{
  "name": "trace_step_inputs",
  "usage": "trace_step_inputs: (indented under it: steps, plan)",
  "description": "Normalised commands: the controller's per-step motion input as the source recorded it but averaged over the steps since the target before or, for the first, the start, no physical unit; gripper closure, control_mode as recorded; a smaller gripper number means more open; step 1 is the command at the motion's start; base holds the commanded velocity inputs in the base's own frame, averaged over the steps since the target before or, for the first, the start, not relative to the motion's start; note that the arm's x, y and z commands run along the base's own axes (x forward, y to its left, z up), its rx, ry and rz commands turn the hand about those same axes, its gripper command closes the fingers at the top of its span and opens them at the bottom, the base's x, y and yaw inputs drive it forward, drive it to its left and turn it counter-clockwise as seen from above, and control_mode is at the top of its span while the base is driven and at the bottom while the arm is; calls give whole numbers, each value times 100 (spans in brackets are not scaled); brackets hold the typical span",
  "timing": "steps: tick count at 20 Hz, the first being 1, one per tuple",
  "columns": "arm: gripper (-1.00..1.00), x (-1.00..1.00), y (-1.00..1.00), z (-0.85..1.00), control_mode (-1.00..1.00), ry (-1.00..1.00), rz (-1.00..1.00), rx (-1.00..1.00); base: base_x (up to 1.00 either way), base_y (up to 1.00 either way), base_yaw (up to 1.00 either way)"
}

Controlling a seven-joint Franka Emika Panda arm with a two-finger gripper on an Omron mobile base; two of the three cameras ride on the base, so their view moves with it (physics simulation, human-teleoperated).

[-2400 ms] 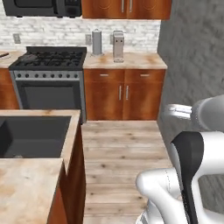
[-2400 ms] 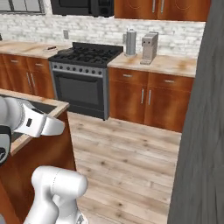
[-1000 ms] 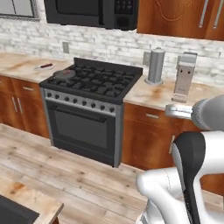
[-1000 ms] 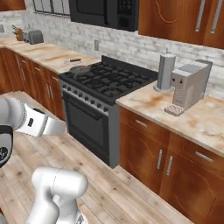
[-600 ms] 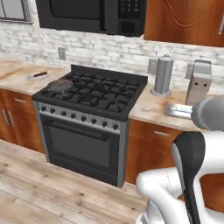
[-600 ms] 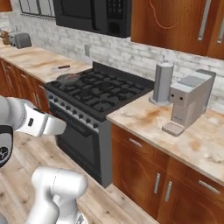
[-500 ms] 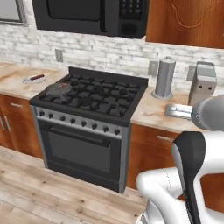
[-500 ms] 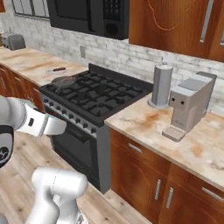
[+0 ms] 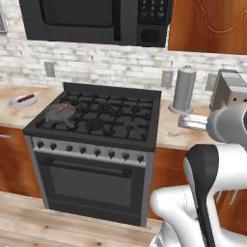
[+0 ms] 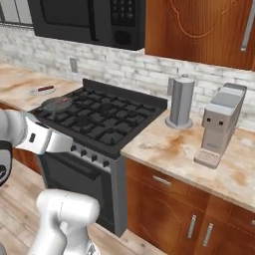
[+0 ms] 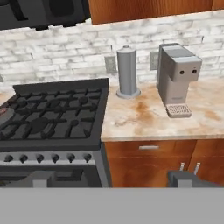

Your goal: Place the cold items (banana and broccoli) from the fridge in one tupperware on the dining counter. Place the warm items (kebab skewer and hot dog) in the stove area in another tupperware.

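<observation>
Now fingers point(image 11: 183, 178) wide apart, empty.

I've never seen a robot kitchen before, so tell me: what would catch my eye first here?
Probably the black gas stove in the middle, with a grey pan on its front left burner. A black microwave hangs above it. On the marbled counter to its right stand a steel canister and a grey coffee machine.

Black gas range point(image 9: 96, 126) at centre-left, grey pan point(image 9: 59, 112) on its left grates, steel canister point(image 9: 184, 89) to the right.
</observation>
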Motion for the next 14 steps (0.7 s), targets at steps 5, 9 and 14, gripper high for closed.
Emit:
trace_step_inputs:
  steps: [5,9,14]
  plan:
    - [-100,0,0,0,100,0,0,0,55,88,-40]
    - [-100,0,0,0,100,0,0,0,100,-40,0]
    - [-100,0,0,0,100,0,0,0,82,34,-16]
